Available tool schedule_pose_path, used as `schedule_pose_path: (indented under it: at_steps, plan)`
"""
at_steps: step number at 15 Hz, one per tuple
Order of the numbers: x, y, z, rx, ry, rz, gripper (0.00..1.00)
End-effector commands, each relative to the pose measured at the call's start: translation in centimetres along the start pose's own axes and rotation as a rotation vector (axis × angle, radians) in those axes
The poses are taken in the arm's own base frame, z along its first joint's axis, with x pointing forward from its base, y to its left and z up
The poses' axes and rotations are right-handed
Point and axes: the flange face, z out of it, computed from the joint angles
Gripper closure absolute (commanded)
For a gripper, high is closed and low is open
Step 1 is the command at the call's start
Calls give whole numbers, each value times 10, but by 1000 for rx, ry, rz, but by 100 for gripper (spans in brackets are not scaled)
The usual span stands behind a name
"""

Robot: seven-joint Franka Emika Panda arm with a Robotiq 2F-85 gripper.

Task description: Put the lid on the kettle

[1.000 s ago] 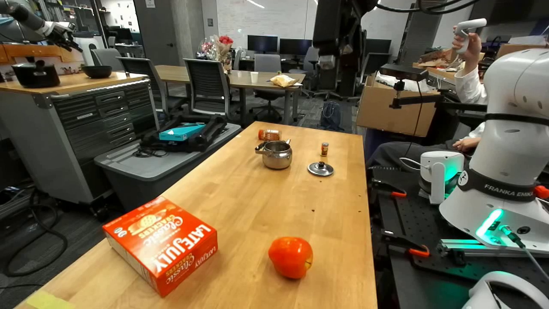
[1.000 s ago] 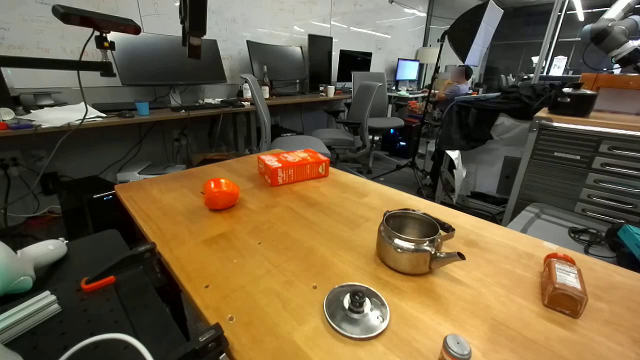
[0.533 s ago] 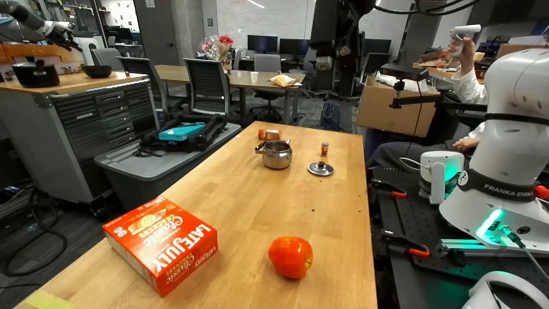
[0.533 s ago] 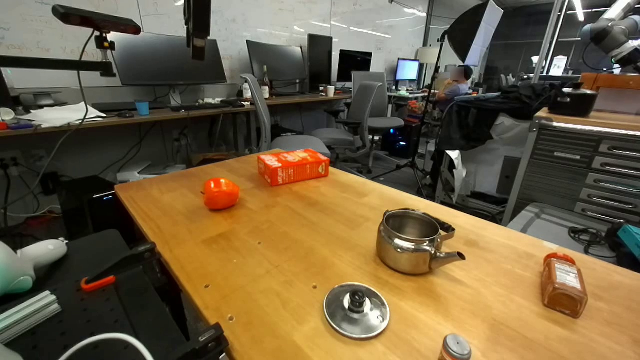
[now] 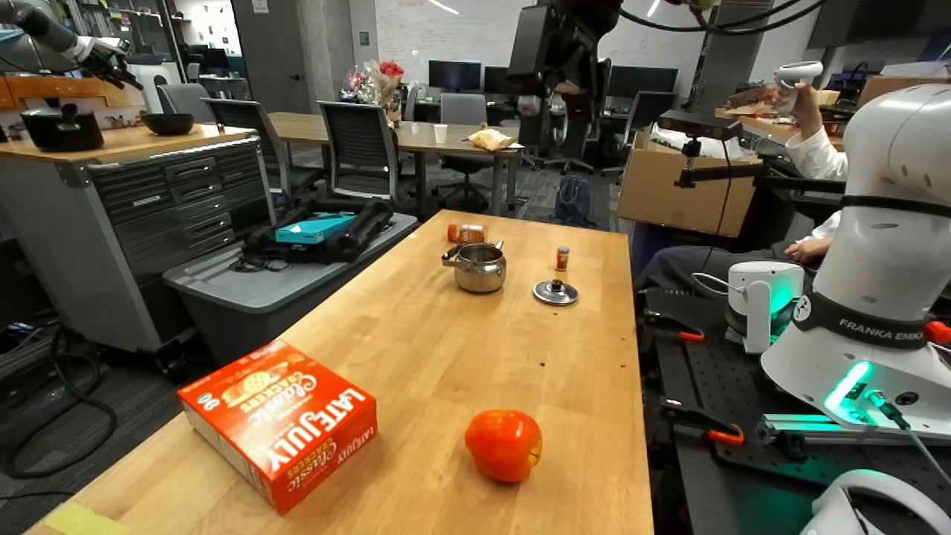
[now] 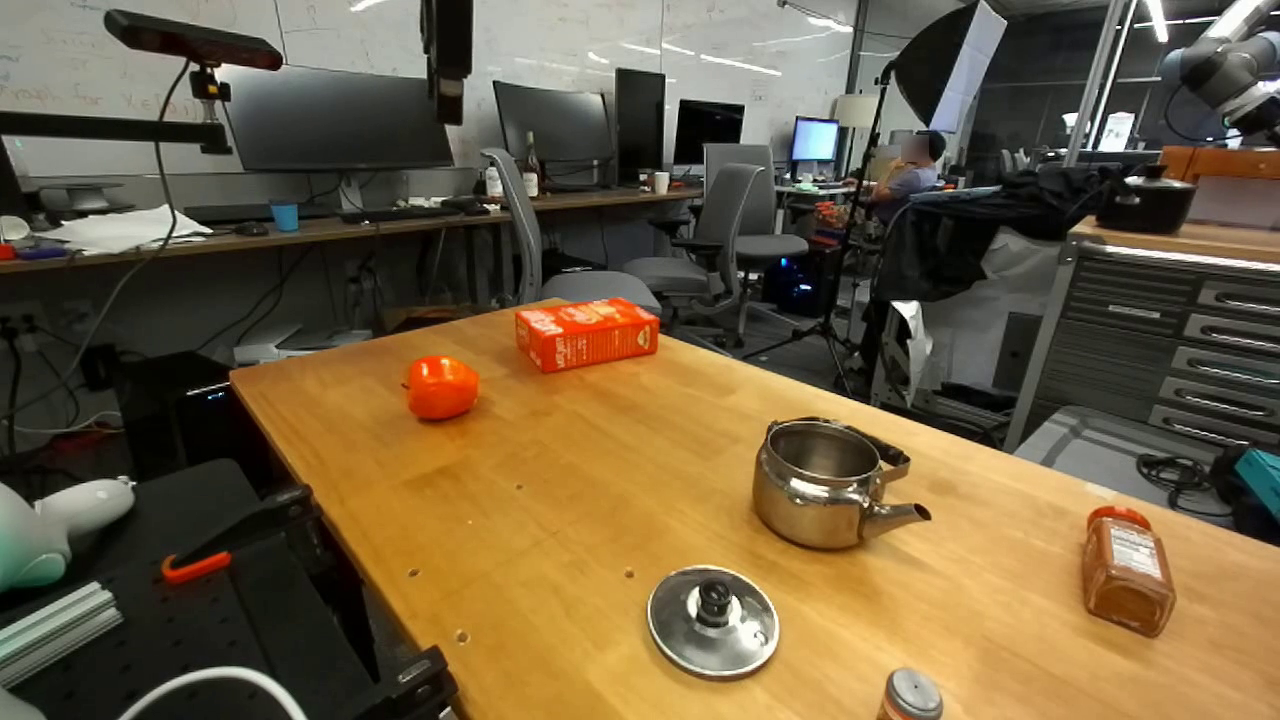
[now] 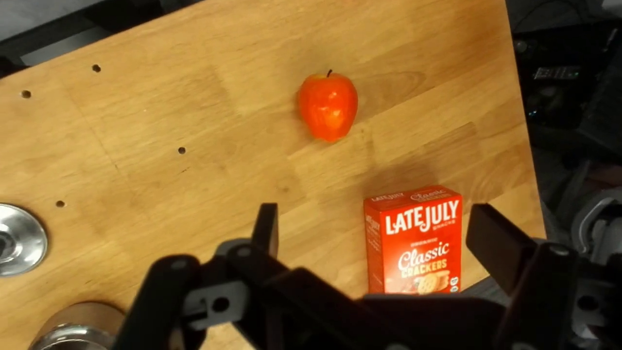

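Lid (image 6: 712,622): round silver-grey metal disc, black knob up, flat on the rectangular light-wood worktop (image 6: 600,470), close to the robot-side long edge. Small cylindrical grey-capped jar (image 6: 912,692) stands upright near it, along the same edge, toward one short edge (jar end). Glossy red-orange rounded apple (image 6: 441,388) sits near the opposite short edge, on the robot-side half. Squat, round, shiny silver metal kettle (image 6: 820,490) with a black handle stands upright roughly midway between the long edges, top open, spout toward the jar end; near the lid but apart, lid still off. Clear rectangular bottle (image 6: 1128,575), orange-red cap, red-brown contents, lies on its side near the far long edge, toward the jar-end corner. Red-orange cardboard cracker box (image 6: 588,335) lies flat beside the far long edge, near the apple-end corner. Black two-finger gripper (image 7: 376,228) hangs well above the worktop, released: fingers spread well apart in the wrist view, cracker box visible below between them.
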Motion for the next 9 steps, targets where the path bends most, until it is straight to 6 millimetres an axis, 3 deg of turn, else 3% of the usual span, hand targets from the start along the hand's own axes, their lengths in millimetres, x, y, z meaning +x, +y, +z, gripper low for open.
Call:
schedule_pose_path:
  at_steps: [1,9]
  plan:
    - [19,22,-3,-1,37,44,0]
    - [65,74,17,-2,97,145,0]
